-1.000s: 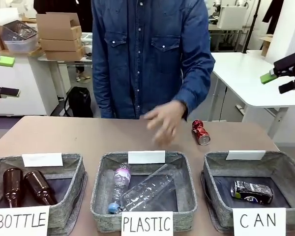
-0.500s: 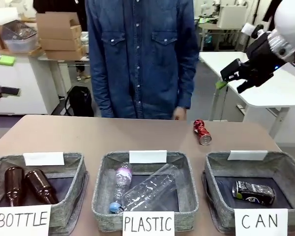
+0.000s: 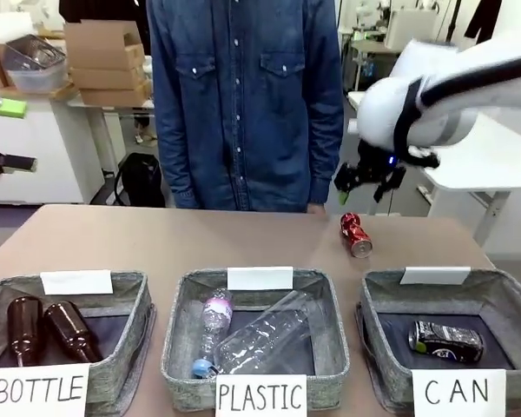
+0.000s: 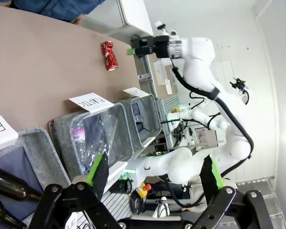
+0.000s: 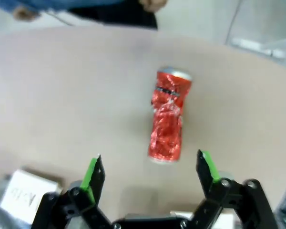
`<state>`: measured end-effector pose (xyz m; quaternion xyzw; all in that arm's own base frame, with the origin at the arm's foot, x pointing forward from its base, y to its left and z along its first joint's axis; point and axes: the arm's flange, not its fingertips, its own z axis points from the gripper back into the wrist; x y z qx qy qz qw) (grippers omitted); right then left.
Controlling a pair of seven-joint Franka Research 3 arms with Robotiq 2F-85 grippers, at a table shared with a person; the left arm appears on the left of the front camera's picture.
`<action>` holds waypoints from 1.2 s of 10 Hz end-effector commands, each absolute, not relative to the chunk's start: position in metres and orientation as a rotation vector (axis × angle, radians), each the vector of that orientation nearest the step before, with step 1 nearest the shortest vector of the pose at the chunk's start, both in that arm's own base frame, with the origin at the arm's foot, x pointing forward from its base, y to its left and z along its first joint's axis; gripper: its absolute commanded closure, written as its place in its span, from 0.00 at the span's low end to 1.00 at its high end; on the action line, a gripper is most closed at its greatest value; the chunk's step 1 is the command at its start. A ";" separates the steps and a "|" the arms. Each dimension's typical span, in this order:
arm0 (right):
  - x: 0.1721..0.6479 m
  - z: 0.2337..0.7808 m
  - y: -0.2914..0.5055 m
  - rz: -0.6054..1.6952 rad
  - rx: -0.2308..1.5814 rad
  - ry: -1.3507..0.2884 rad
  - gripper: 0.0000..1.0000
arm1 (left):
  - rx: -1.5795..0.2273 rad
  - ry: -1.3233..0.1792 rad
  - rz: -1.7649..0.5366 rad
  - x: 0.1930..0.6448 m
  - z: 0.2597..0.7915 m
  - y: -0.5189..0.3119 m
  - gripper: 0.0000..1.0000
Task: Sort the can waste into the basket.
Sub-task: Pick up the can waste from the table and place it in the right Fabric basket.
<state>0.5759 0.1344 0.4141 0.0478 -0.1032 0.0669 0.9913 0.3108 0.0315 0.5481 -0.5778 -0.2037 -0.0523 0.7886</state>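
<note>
- The black can [image 3: 445,340] lies in the CAN basket [image 3: 504,300] at the desk's [image 3: 156,239] near right.
- The red can [image 3: 355,234] lies on the desk beyond it.
- The right gripper [image 3: 367,180] hovers above, fingers [image 5: 93,172] spread, empty.
- The left gripper [image 4: 152,176] gapes, empty.

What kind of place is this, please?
Probably a robotics lab set up for a waste-sorting demo: a table with labelled fabric baskets such as the CAN basket, a white robot arm reaching over it, and stacked cardboard boxes behind.
</note>
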 end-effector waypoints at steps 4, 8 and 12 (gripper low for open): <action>0.613 0.347 0.141 0.088 0.091 -0.080 0.00 | -1.241 -0.442 -0.135 0.308 0.549 0.035 0.00; 0.622 0.315 0.132 0.048 0.120 0.011 0.00 | -1.241 -0.442 -0.135 0.308 0.549 0.035 0.00; 0.621 0.313 0.132 0.022 0.100 0.012 0.55 | -1.241 -0.442 -0.135 0.308 0.549 0.035 0.00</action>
